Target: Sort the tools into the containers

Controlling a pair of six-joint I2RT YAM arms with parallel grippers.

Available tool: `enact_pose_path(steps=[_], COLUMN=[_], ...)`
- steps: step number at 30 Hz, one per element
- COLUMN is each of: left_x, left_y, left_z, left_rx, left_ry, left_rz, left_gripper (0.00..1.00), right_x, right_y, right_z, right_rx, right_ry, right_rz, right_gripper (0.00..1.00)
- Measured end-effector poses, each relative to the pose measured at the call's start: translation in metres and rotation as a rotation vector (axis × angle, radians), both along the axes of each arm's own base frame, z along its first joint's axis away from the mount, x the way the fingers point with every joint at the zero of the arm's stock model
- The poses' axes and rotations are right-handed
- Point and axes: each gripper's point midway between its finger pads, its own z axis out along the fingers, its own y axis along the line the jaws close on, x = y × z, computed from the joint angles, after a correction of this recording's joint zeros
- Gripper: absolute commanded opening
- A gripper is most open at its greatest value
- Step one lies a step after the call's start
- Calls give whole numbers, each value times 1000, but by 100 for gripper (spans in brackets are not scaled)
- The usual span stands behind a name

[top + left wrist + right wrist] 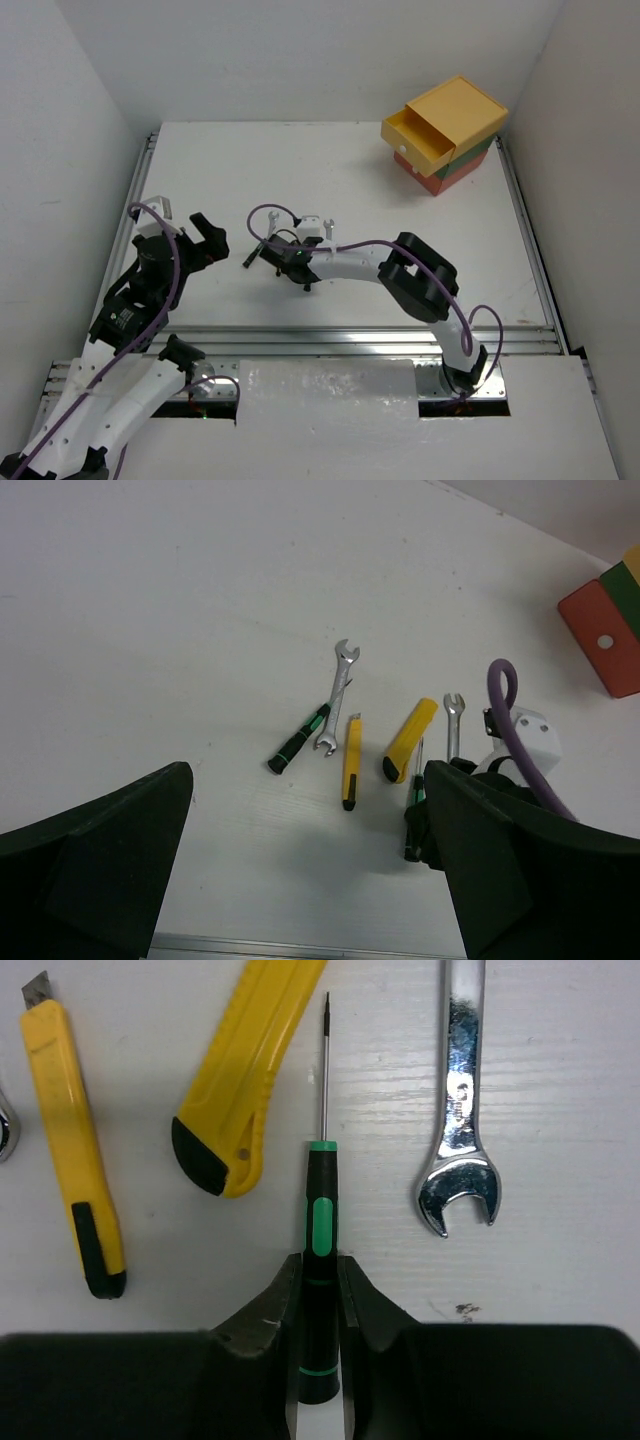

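My right gripper (320, 1265) is shut on the handle of a black-green screwdriver (320, 1210) that lies on the table, tip pointing away. A flat yellow cutter (245, 1070) and a thin yellow-black tool (70, 1130) lie to its left, and a silver wrench (460, 1110) to its right. In the left wrist view another black-green screwdriver (298, 738) and a second wrench (337, 695) lie further left. My left gripper (310, 880) is open and empty, above the table near these tools. The drawer stack (445, 135) stands at the far right, its yellow top drawer (422, 135) pulled open.
The red-orange bottom drawer (605, 630) shows at the right edge of the left wrist view. A metal rail (350, 335) runs along the table's near edge. White walls close in the table on three sides. The right arm's purple cable (510, 730) loops over its wrist.
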Motion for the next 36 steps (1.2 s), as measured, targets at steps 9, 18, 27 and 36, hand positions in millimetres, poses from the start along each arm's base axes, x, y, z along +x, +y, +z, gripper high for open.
enact_pose_path(steps=[9, 18, 27, 36], left_x=[-2, -2, -3, -3], left_y=[0, 0, 0, 0], left_z=[4, 4, 4, 4], left_rx=[-6, -7, -8, -7], left_ry=[-15, -16, -19, -18], left_rz=[-7, -8, -8, -8], left_gripper=[100, 100, 100, 100], right_x=[-19, 21, 179, 254], right_y=[-40, -41, -167, -252], right_z=[12, 166, 309, 303], right_rx=[21, 210, -210, -511], right_ry=[29, -176, -513, -439], right_rz=[13, 427, 505, 510], right_gripper=[6, 7, 0, 3])
